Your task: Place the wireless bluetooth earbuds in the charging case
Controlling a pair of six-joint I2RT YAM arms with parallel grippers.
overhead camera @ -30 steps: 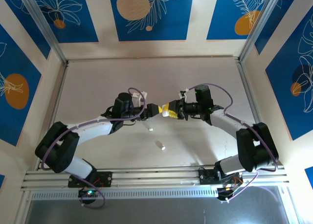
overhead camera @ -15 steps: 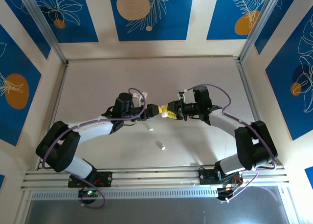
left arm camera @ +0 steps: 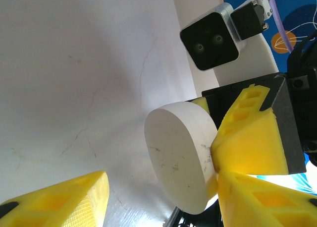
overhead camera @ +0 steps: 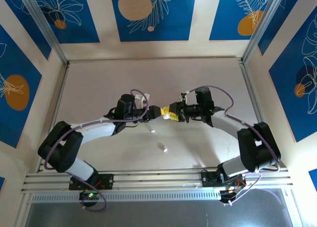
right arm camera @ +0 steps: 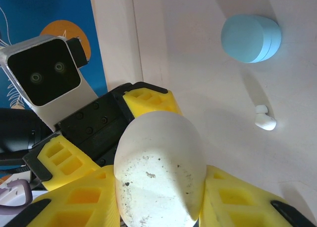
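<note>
Mid-table, above the surface: both arms meet nose to nose.

Right gripper (right arm camera: pixel 158 195) is clamped on the white case (right arm camera: pixel 158 160), one yellow finger on each side. The case is held off the table (overhead camera: pixel 99 83), likely so the other arm can work on it.

Left gripper (overhead camera: pixel 158 112) is spread wide. In its wrist view one finger (left arm camera: pixel 59 199) sits well apart from the case and the other is close beside it. It straddles one end but grips nothing. Probably lining up to take hold or pry the lid.

No seam gap or open cavity shows, so the case looks closed.

A white earbud (right arm camera: pixel 265 119) lies loose on the table, near a light blue case (right arm camera: pixel 251 38), both apart from the grippers. Nothing is inserted yet.

Judgement: this is an opening or handover step, early in the task. The risk is the smooth case slipping in the pinch if the left pushes off-axis.
</note>
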